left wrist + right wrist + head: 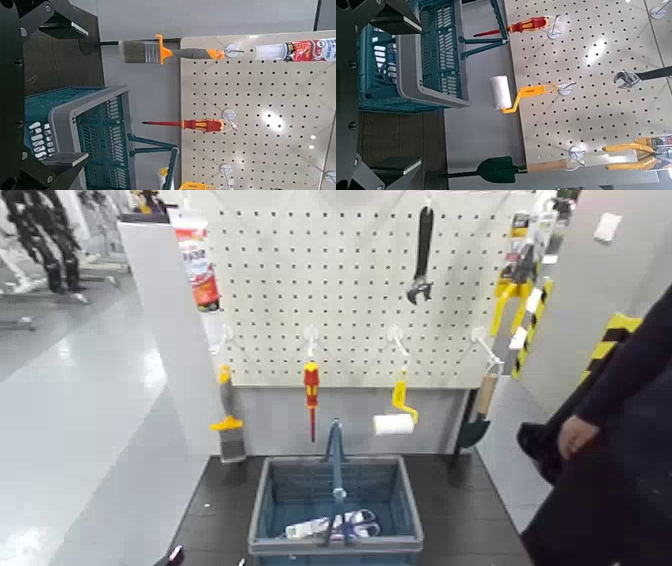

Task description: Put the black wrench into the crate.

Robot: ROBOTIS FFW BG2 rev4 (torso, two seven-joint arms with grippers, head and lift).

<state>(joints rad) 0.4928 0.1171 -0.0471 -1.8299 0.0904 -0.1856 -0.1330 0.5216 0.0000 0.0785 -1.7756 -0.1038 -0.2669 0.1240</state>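
Observation:
The black wrench [422, 250] hangs upright on a hook at the upper right of the white pegboard [350, 300], silvery jaw down. Its jaw also shows in the right wrist view [628, 77]. The blue-grey crate [270, 508] stands on the dark table below the board, its blue handle [335, 455] upright. It shows in the left wrist view [67, 119] and the right wrist view [419, 75] too. My left gripper [75, 95] and right gripper [407, 93] are both open and empty. They are low by the crate, far from the wrench.
Also on the pegboard are a red-and-yellow screwdriver [311, 395], a paint roller [397, 418], a brush [228, 430], a trowel [478, 415], a sealant tube [198, 265] and yellow pliers [508, 300]. A white item [335, 525] lies in the crate. A person [610, 420] stands at the right.

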